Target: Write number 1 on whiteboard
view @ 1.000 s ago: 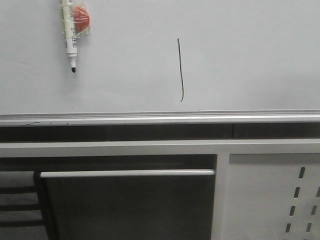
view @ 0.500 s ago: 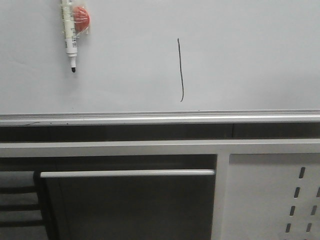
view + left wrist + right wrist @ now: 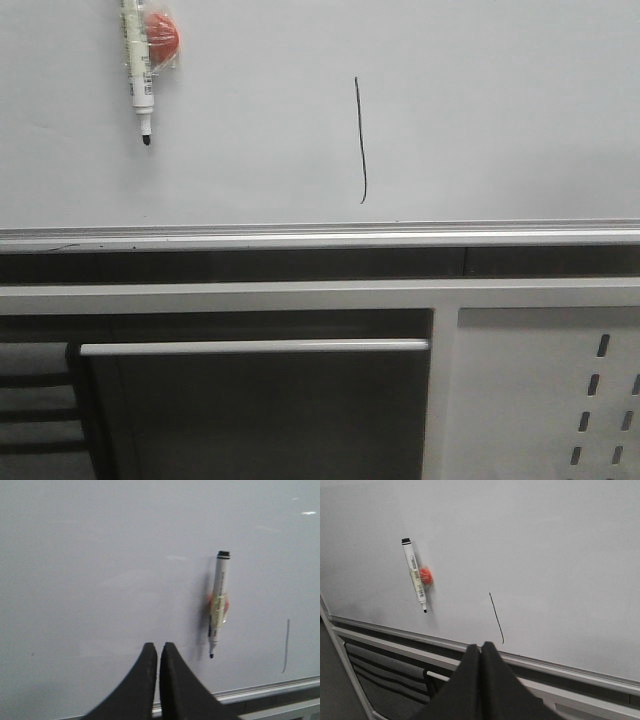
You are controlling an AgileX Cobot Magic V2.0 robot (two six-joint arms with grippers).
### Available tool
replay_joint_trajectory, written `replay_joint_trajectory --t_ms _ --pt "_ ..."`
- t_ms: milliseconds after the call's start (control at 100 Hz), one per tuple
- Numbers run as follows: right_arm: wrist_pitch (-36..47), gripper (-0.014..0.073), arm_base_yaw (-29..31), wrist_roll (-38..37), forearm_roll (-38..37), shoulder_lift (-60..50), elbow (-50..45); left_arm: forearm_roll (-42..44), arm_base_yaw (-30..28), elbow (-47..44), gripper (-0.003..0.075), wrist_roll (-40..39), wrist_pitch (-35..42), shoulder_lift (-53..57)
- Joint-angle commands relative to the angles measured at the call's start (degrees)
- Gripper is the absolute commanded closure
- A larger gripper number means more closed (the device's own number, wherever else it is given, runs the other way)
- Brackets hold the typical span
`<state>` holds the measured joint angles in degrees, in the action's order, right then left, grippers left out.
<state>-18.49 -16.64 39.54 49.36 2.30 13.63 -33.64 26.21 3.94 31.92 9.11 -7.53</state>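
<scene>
The whiteboard (image 3: 500, 110) fills the upper front view, with a silver rim (image 3: 320, 237) along its lower edge. The number 1 (image 3: 361, 140) is a thin black, slightly curved vertical stroke near the board's middle; it also shows in the right wrist view (image 3: 496, 618) and the left wrist view (image 3: 286, 646). A white marker (image 3: 137, 70) hangs tip down on the board at upper left, held by an orange-red magnet (image 3: 162, 37). My left gripper (image 3: 158, 647) is shut and empty, away from the board, left of the marker (image 3: 218, 602). My right gripper (image 3: 481, 646) is shut and empty, below the stroke.
Below the board stands a cabinet with a silver handle bar (image 3: 255, 346) over a dark opening. A perforated white panel (image 3: 560, 400) is at lower right. Dark slats (image 3: 35, 410) show at lower left.
</scene>
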Motion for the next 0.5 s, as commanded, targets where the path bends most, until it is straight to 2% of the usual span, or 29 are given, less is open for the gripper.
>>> replay_joint_trajectory --t_ms 0,40,110,370,420,490 --pt "3.4 0.0647 0.3 0.0 1.1 0.7 1.4 18.5 -6.0 0.3 0.0741 -18.5 -0.9 1.0" --pt "3.4 0.0647 0.3 0.0 1.1 0.7 1.4 23.8 -8.2 -0.1 0.0741 -24.1 -3.0 2.1" --pt "3.4 0.0647 0.3 0.0 1.1 0.7 1.4 28.1 -11.2 -0.7 0.0741 -28.5 -5.8 4.2" --pt "3.4 0.0647 0.3 0.0 1.1 0.7 1.4 28.8 -19.0 -6.5 0.0741 -29.5 -6.2 9.1" --pt "3.2 0.0647 0.3 0.0 1.1 0.7 1.4 29.4 -20.0 -6.5 0.0741 -30.2 -9.1 9.1" --pt "3.2 0.0647 0.3 0.0 1.1 0.7 1.4 29.1 -21.2 -6.5 0.0741 -30.2 -9.1 9.1"
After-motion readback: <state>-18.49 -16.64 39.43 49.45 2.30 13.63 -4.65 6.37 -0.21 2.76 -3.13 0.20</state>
